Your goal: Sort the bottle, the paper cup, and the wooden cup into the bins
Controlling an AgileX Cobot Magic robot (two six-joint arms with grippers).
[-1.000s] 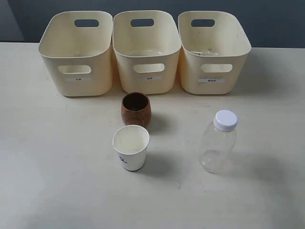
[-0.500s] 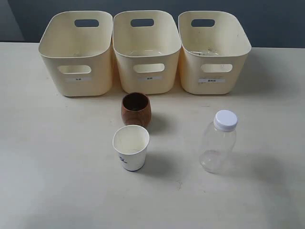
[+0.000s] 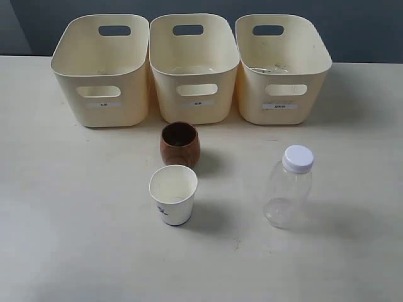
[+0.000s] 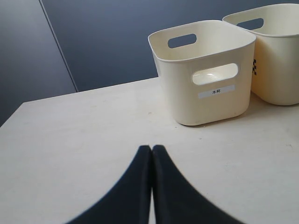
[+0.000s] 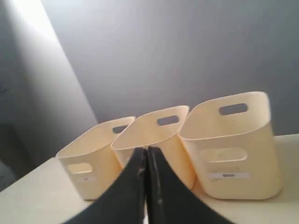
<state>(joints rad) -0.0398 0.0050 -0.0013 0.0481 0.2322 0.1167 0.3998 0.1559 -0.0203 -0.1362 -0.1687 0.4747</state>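
Observation:
Three cream bins stand in a row at the back of the table: left bin [image 3: 101, 69], middle bin [image 3: 194, 66], right bin [image 3: 281, 66]. The brown wooden cup [image 3: 179, 144] sits upright in front of the middle bin. Just nearer stands the white paper cup [image 3: 172, 194] with a blue mark. The clear bottle [image 3: 289, 187] with its white cap stands upright to the right. Neither arm shows in the exterior view. My left gripper [image 4: 152, 148] is shut and empty above bare table, facing the left bin [image 4: 205, 74]. My right gripper [image 5: 145, 150] is shut and empty, facing the bins [image 5: 229, 144].
The table [image 3: 75, 220] is a pale cream surface with a dark wall behind the bins. Each bin carries a small label on its front. A second bin [image 4: 275, 51] shows at the edge of the left wrist view.

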